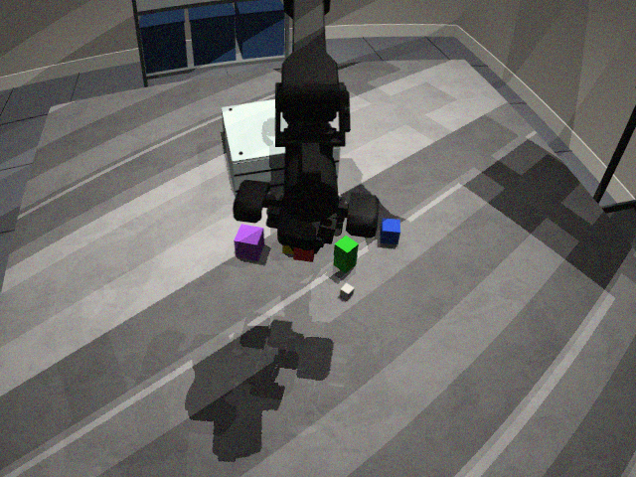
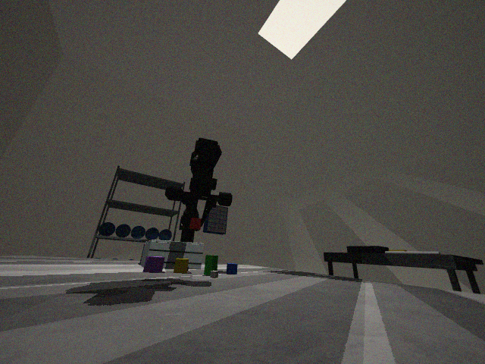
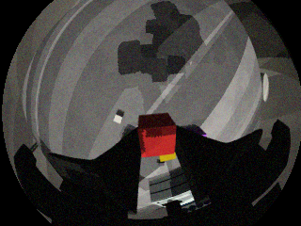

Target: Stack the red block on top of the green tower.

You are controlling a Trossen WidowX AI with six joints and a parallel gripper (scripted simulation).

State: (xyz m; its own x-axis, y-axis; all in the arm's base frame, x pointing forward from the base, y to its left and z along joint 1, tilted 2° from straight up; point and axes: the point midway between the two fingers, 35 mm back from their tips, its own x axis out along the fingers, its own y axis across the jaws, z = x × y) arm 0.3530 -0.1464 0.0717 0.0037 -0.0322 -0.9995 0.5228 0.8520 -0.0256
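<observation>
While the arm (image 2: 203, 172) is reaching out from its white base box (image 1: 246, 138) and hanging well above the surface (image 1: 462, 318), the tool (image 2: 194, 224) is pointing downward with its jaws closed on the red block (image 2: 195, 224), which is hanging in the air between them. The wrist view is confirming this: the red block (image 3: 157, 136) is sitting clamped between the two dark fingers, with the surface far below it.

The green tower (image 1: 345, 252) is standing upright on the surface, its long axis vertical, and it is lying to the right of the tool in the top view. In the exterior view the green tower (image 2: 211, 265) is likewise sitting to the right of the held block and well below it. The coming move therefore appears to be turning on a sideways shift toward the tower, followed by a straight descent along the tower's vertical axis.

Other blocks are crowding the route. The purple block (image 1: 248, 241) is lying on the opposite side of the tool from the tower. The blue block (image 1: 390, 231) is standing just beyond the tower, apart from it. The yellow block (image 2: 180, 265) is resting almost directly under the tool. The small white cube (image 1: 347, 290) is lying near the tower's foot, on the camera side.

Judging from the narrow tower top, any sideways contact during descent is risking a topple.
</observation>
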